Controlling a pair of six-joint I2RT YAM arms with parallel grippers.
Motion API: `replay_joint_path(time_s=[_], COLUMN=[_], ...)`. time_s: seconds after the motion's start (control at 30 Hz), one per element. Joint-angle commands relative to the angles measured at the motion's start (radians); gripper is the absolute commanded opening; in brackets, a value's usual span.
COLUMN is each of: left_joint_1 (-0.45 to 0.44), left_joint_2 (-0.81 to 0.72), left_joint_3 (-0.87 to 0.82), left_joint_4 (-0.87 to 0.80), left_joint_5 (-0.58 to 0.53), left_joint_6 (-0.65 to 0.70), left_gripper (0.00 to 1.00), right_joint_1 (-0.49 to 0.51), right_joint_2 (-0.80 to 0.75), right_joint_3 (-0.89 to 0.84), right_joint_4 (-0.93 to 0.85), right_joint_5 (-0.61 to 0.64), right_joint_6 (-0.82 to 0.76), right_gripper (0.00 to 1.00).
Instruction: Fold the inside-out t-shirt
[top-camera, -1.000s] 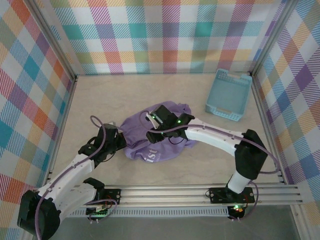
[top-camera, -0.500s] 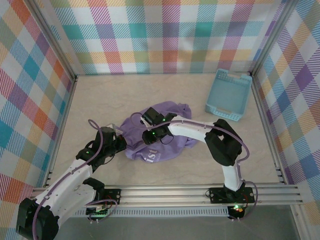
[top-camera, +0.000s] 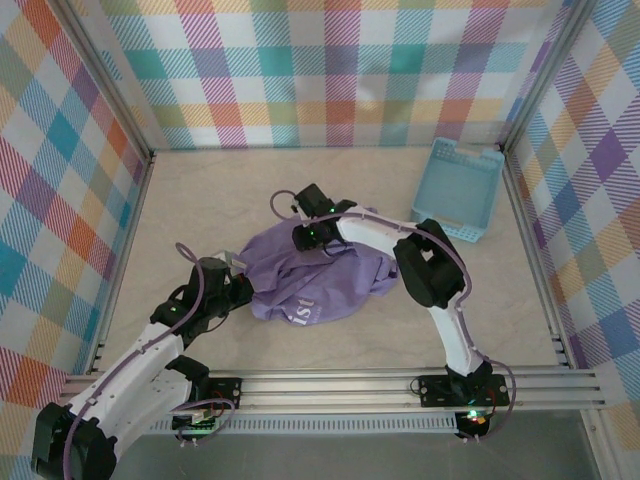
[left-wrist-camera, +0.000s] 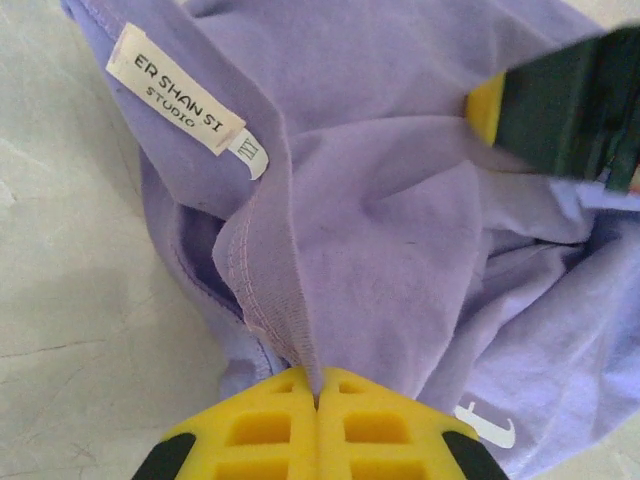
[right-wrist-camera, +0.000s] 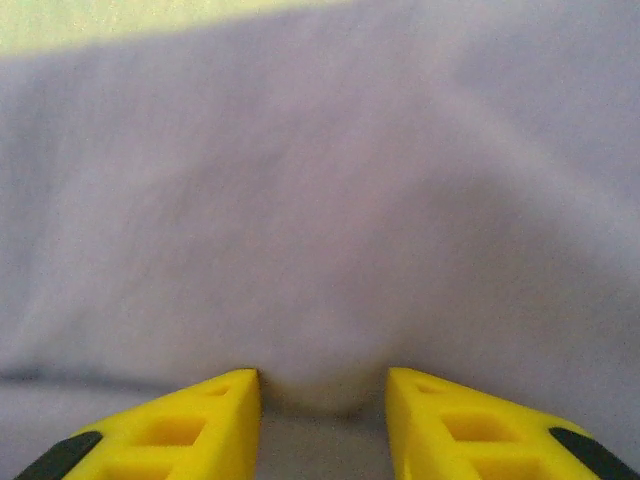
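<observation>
T-shirt (top-camera: 320, 290) lay crumpled as our right gripper (right-wrist-camera: 322, 385), half closed on a cloth bump, pulled away; our left gripper (left-wrist-camera: 317, 375) pinched its edge tight. We were spreading it.

You are working in a robot lab test cell, not a home: plaid-printed panels (top-camera: 340, 70) box in the top, left and right of the frame, aluminium rails (top-camera: 330, 383) cross the bottom, with arm bases (top-camera: 455, 387) bolted on.
</observation>
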Motion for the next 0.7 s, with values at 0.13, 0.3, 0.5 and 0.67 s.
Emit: replay_joint_path(time_s=[0.13, 0.3, 0.5, 0.67], left_joint_1=[0.000, -0.001, -0.001, -0.001], left_joint_2=[0.011, 0.031, 0.024, 0.006], left_joint_3=[-0.008, -0.008, 0.000, 0.001], left_joint_4=[-0.043, -0.013, -0.004, -0.023], left_joint_5=[-0.050, -0.062, -0.050, -0.052], left_joint_6=[-0.004, -0.015, -0.013, -0.011], left_gripper=[0.00, 0.00, 0.00, 0.00], right_joint_1=[0.030, 0.140, 0.187, 0.187], right_joint_2=[-0.111, -0.290, -0.261, -0.175], right_joint_3=[0.006, -0.215, -0.306, -0.253], right_joint_4=[-0.038, -0.010, 0.011, 0.013], right_joint_5=[0.030, -0.001, 0.123, 0.216], right_joint_6=[-0.099, -0.082, -0.091, -0.129], right_gripper=[0.46, 0.51, 0.69, 0.71])
